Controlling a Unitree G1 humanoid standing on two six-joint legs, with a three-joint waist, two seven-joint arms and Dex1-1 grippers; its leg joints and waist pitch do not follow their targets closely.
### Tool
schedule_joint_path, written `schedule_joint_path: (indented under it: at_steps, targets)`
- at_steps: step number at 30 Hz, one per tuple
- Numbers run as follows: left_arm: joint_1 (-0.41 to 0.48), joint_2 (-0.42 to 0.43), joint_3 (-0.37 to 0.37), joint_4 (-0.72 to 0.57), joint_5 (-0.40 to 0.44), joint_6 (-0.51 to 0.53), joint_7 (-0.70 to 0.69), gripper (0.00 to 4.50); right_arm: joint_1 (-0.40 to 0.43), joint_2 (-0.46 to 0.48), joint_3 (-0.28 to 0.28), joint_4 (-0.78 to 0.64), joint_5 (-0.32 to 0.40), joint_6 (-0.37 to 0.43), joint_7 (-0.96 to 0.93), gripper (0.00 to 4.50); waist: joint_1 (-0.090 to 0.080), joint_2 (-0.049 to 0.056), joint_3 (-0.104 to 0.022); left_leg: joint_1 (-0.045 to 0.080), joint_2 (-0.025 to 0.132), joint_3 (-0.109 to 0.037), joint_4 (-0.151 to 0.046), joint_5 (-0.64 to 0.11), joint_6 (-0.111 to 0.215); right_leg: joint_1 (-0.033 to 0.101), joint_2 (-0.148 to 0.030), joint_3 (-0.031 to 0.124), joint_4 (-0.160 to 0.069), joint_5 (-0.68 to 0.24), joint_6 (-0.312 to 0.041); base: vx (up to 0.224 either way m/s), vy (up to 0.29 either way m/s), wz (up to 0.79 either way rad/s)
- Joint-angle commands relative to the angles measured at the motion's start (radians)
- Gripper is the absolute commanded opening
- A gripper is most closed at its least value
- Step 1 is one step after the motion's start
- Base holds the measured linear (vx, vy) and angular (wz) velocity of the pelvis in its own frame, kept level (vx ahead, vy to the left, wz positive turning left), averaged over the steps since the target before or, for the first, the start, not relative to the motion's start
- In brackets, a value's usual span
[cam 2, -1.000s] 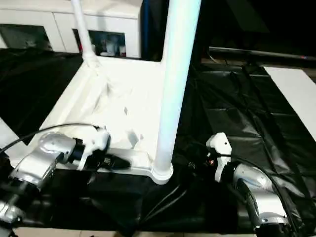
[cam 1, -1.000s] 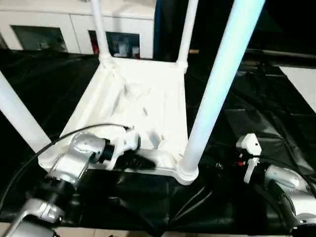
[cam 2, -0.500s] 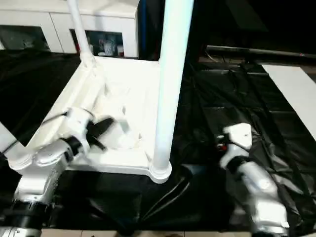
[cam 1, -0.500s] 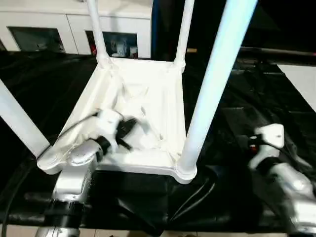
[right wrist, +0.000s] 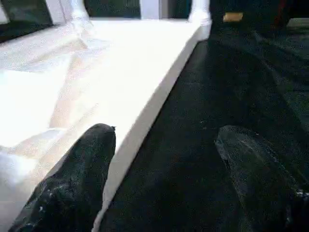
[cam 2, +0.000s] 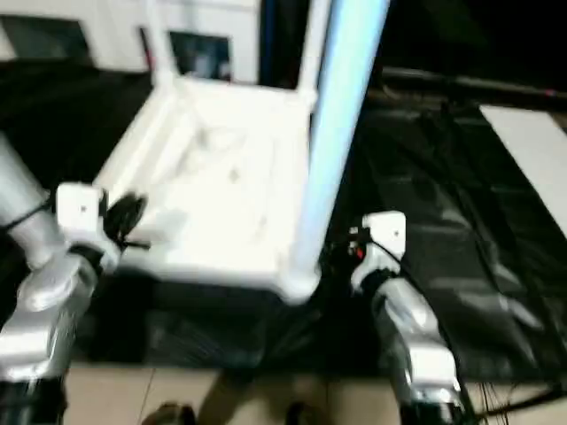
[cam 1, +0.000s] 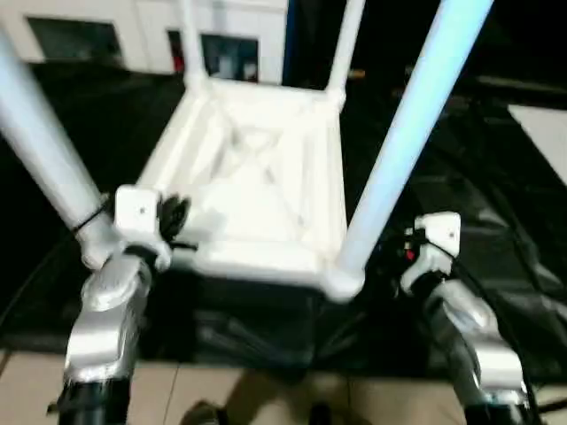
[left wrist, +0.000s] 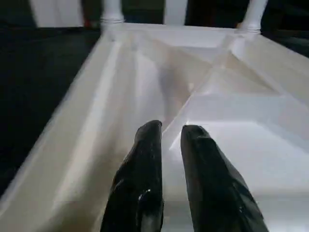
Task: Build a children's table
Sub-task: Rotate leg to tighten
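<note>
The children's table lies upside down on a black sheet, its white ribbed top (cam 1: pixel 257 177) facing up. Its legs stand upright in the corner sockets, with the near right leg (cam 1: pixel 407 133) and near left leg (cam 1: pixel 44 150) closest to me. My left gripper (cam 1: pixel 173 217) hovers at the top's near left edge beside the left leg. Its black fingers (left wrist: pixel 145 159) stand a narrow gap apart over the ribs, with nothing between them. My right gripper (right wrist: pixel 164 133) is wide open and empty beside the near right corner. One finger (right wrist: pixel 77 179) is by the top's rim, the other over the sheet.
The black sheet (cam 1: pixel 496 221) spreads around the table top. A white cabinet with glass doors (cam 1: pixel 133 27) stands at the back. A white panel (cam 1: pixel 540 124) lies at the far right. Tan floor (cam 1: pixel 266 390) shows at the near edge.
The view has tilted down. My left gripper has drawn back from over the ribbed underside to the near left corner. My right arm has come in closer to the near right leg.
</note>
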Motion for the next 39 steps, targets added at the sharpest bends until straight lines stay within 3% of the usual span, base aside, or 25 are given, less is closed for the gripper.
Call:
schedule_joint_path:
  at_steps: [1, 2, 3, 4, 5, 6, 7, 8, 9, 10, 12, 13, 14, 18, 20, 22, 23, 25, 26, 28, 29, 30, 33, 35, 39]
  targets:
    - [0.013, -0.004, -0.034, -0.048, -0.012, 0.016, -0.029, 0.87, -0.01, -0.009, -0.027, 0.012, -0.04, -0.003, -0.054, 3.72, 0.105, 0.05, -0.022, -0.076, 0.017, 0.111, -0.255, -1.065, -0.137, 0.131, 0.074, -0.073, 0.171, -0.347, -0.044, -0.366, 0.004, 0.07]
    - [0.012, -0.002, -0.035, -0.048, -0.015, 0.02, -0.032, 0.87, -0.012, -0.007, -0.029, 0.014, -0.044, -0.001, -0.063, 3.72, 0.131, -0.001, -0.073, -0.063, 0.039, 0.16, -0.136, -0.638, -0.171, 0.181, 0.013, 0.096, 0.2, -0.802, 0.025, -0.257, -0.017, 0.17]
    - [0.012, -0.002, -0.035, -0.048, -0.015, 0.021, -0.033, 0.87, -0.013, -0.007, -0.03, 0.015, -0.045, 0.0, -0.067, 3.72, 0.131, -0.001, -0.073, -0.063, 0.039, 0.16, -0.136, -0.638, -0.171, 0.181, 0.013, 0.096, 0.2, -0.802, 0.025, -0.028, -0.197, 0.23]
    - [0.021, 0.001, -0.034, -0.062, -0.038, 0.032, -0.052, 1.15, -0.005, -0.006, -0.037, 0.013, -0.056, 0.003, -0.096, 3.72, 0.109, -0.007, -0.024, 0.033, -0.057, -0.045, 0.199, -0.142, -0.001, 0.043, -0.102, 0.275, -0.182, -1.339, 0.064, 0.065, -0.131, 0.17]
    - [0.033, 0.01, -0.037, -0.077, -0.063, 0.023, -0.088, 1.2, 0.017, -0.008, -0.059, 0.007, -0.075, 0.007, -0.144, 3.72, 0.105, -0.044, -0.003, -0.02, -0.086, -0.066, 0.197, -0.134, 0.003, 0.087, -0.055, 0.288, -0.168, -1.21, 0.07, 0.021, -0.104, 0.25]
    - [0.036, 0.013, -0.035, -0.082, -0.078, 0.017, -0.102, 1.2, 0.028, -0.008, -0.073, 0.003, -0.08, 0.009, -0.167, 3.72, 0.138, -0.015, -0.011, 0.028, -0.088, -0.091, 0.135, -0.132, -0.021, 0.109, -0.03, 0.291, -0.133, -0.947, 0.034, -0.077, 0.023, 0.43]
    - [0.037, 0.014, -0.033, -0.086, -0.092, 0.011, -0.113, 1.26, 0.038, -0.007, -0.087, -0.001, -0.083, 0.012, -0.186, 3.72, 0.139, -0.001, -0.022, 0.091, -0.067, -0.085, 0.095, -0.181, -0.036, 0.086, -0.025, 0.291, -0.124, -0.825, 0.012, -0.077, 0.023, 0.43]
    - [0.039, 0.019, -0.031, -0.087, -0.088, 0.006, -0.112, 1.41, 0.051, -0.007, -0.093, -0.009, -0.073, 0.014, -0.18, 3.72, 0.141, 0.015, -0.052, 0.175, -0.022, -0.071, 0.01, -0.226, -0.052, 0.076, 0.034, 0.255, -0.077, -0.453, -0.052, -0.128, -0.003, 0.68]
    - [0.04, 0.022, -0.031, -0.088, -0.086, 0.002, -0.112, 1.57, 0.059, -0.007, -0.098, -0.013, -0.067, 0.015, -0.176, 3.72, 0.111, 0.003, -0.045, 0.167, -0.011, -0.078, -0.019, -0.236, -0.027, 0.087, 0.052, 0.231, -0.055, -0.272, -0.07, -0.126, 0.036, 0.48]
    - [0.047, 0.03, -0.02, -0.099, -0.087, 0.01, -0.101, 1.65, 0.093, -0.012, -0.099, -0.037, -0.044, 0.016, -0.141, 3.72, 0.102, 0.024, -0.082, 0.161, 0.012, -0.071, -0.04, -0.035, 0.047, 0.106, 0.024, 0.201, -0.025, 0.217, -0.08, -0.126, 0.036, 0.48]
    - [0.055, 0.03, -0.007, -0.114, -0.104, 0.03, -0.098, 1.74, 0.119, -0.022, -0.088, -0.054, -0.036, 0.014, -0.109, 3.72, 0.096, 0.028, -0.077, 0.117, 0.006, -0.062, -0.043, 0.037, 0.047, 0.126, 0.015, 0.189, -0.026, 0.403, -0.071, -0.009, 0.102, 0.1]
    - [0.055, 0.03, -0.007, -0.115, -0.105, 0.031, -0.099, 1.88, 0.12, -0.022, -0.088, -0.055, -0.036, 0.014, -0.107, 3.72, 0.094, 0.033, -0.08, 0.114, 0.001, -0.06, -0.044, 0.025, 0.031, 0.129, 0.01, 0.187, -0.029, 0.42, -0.068, 0.009, 0.111, 0.03]
    - [0.071, 0.044, 0.001, -0.131, -0.117, 0.02, -0.118, 1.88, 0.147, -0.041, -0.082, -0.068, -0.041, -0.002, -0.077, 3.72, 0.086, 0.025, -0.079, 0.108, -0.007, -0.059, -0.05, -0.018, 0.0, 0.134, 0.009, 0.185, -0.036, 0.422, -0.057, -0.01, 0.093, 0.01]
    - [0.067, 0.062, 0.061, -0.124, -0.127, 0.006, -0.09, 2.17, 0.189, -0.098, -0.089, -0.088, -0.022, -0.032, 0.013, 3.72, 0.052, 0.017, -0.065, 0.11, -0.014, -0.06, -0.079, -0.188, -0.052, 0.137, 0.001, 0.177, -0.075, 0.226, -0.045, -0.04, 0.071, -0.01]
    - [0.053, 0.078, 0.103, -0.103, -0.133, 0.003, -0.07, 2.4, 0.206, -0.135, -0.112, -0.096, -0.021, -0.042, 0.036, 3.72, 0.036, 0.014, -0.059, 0.108, -0.021, -0.059, -0.085, -0.22, -0.049, 0.138, -0.006, 0.18, -0.093, 0.125, -0.056, -0.066, 0.059, 0.02]
    - [0.039, 0.104, 0.135, -0.083, -0.145, 0.026, -0.058, 2.49, 0.214, -0.171, -0.179, -0.117, 0.045, -0.054, 0.082, 3.72, 0.028, 0.019, -0.06, 0.103, -0.021, -0.062, -0.092, -0.222, -0.045, 0.143, -0.012, 0.178, -0.098, 0.078, -0.071, -0.052, 0.034, -0.05]
    - [0.03, 0.12, 0.144, -0.068, -0.167, 0.041, -0.077, 2.53, 0.221, -0.198, -0.205, -0.134, 0.091, -0.046, 0.14, 3.72, 0.028, 0.027, -0.06, 0.109, -0.02, -0.061, -0.095, -0.242, -0.044, 0.134, -0.01, 0.175, -0.103, 0.045, -0.079, -0.053, 0.035, -0.08]
    - [0.025, 0.137, 0.143, -0.056, -0.187, 0.062, -0.108, 2.57, 0.236, -0.23, -0.215, -0.162, 0.148, -0.018, 0.224, 3.72, 0.023, 0.022, -0.058, 0.112, -0.02, -0.058, -0.099, -0.277, -0.039, 0.134, -0.013, 0.17, -0.111, -0.01, -0.094, -0.026, 0.017, -0.03]
    - [0.018, 0.155, 0.141, -0.037, -0.209, 0.072, -0.152, 2.68, 0.259, -0.274, -0.2, -0.202, 0.215, 0.031, 0.345, 3.72, 0.021, 0.034, -0.058, 0.107, -0.018, -0.061, -0.105, -0.273, -0.027, 0.141, -0.02, 0.164, -0.113, -0.033, -0.104, 0.0, 0.0, 0.0]
    - [0.014, 0.172, 0.135, -0.022, -0.231, 0.082, -0.192, 2.94, 0.282, -0.317, -0.181, -0.24, 0.28, 0.078, 0.46, 3.99, 0.019, 0.023, -0.054, 0.11, -0.019, -0.055, -0.102, -0.295, -0.005, 0.135, -0.021, 0.169, -0.124, -0.069, -0.119, 0.0, 0.0, 0.0]
    - [0.008, 0.182, 0.132, -0.005, -0.223, 0.079, -0.191, 3.01, 0.281, -0.335, -0.16, -0.25, 0.293, 0.092, 0.503, 4.06, 0.015, 0.031, -0.053, 0.108, -0.018, -0.056, -0.104, -0.308, -0.002, 0.134, -0.023, 0.169, -0.128, -0.099, -0.133, 0.0, 0.0, 0.0]
    - [-0.004, 0.195, 0.119, 0.017, -0.194, 0.065, -0.181, 3.01, 0.247, -0.337, -0.126, -0.245, 0.295, 0.103, 0.527, 4.06, 0.012, 0.022, -0.055, 0.106, -0.017, -0.055, -0.102, -0.293, 0.001, 0.134, -0.026, 0.17, -0.128, -0.103, -0.146, 0.0, 0.0, 0.0]
    - [-0.009, 0.2, 0.111, 0.023, -0.182, 0.058, -0.181, 3.38, 0.227, -0.336, -0.109, -0.24, 0.3, 0.108, 0.536, 4.48, 0.006, 0.024, -0.058, 0.099, -0.016, -0.056, -0.101, -0.236, 0.008, 0.137, -0.029, 0.166, -0.124, -0.087, -0.171, 0.0, 0.0, 0.0]
    - [-0.069, 0.206, 0.096, 0.082, -0.126, 0.024, -0.128, 3.54, 0.097, -0.285, -0.015, -0.155, 0.213, 0.059, 0.498, 4.5, -0.003, 0.008, -0.059, 0.099, -0.023, -0.05, -0.097, -0.213, 0.015, 0.131, -0.027, 0.163, -0.124, -0.098, -0.188, 0.0, 0.0, 0.0]
    - [-0.11, 0.215, 0.074, 0.14, -0.115, 0.007, -0.12, 3.54, -0.011, -0.193, 0.06, -0.08, 0.204, 0.063, 0.505, 4.5, -0.01, 0.013, -0.063, 0.098, -0.022, -0.05, -0.097, -0.196, 0.008, 0.131, -0.027, 0.162, -0.115, -0.063, -0.203, 0.0, 0.0, 0.0]
